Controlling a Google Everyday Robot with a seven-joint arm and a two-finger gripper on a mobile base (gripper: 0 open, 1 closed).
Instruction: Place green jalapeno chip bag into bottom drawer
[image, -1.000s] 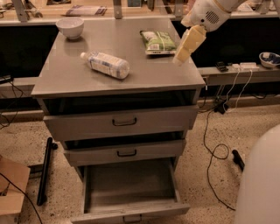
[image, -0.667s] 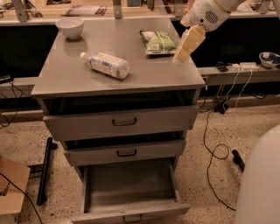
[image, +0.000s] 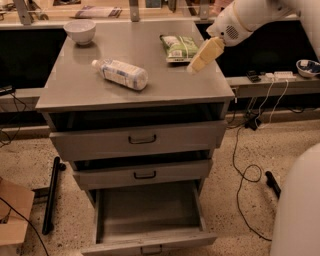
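Bottom drawer (image: 150, 212) of a grey metal cabinet (image: 165, 86) stands pulled out nearest the camera, below the middle drawer (image: 142, 174) and the top drawer (image: 140, 140). On the cabinet top, a clear bottle (image: 120, 74) lies on its side, left of centre. Farther back on the right, the green chip bag (image: 179, 47) lies flat, and the gripper (image: 204, 55) hangs just beside its right front corner; whether it is open or closed cannot be told. A white bowl (image: 80, 31) sits at the back left.
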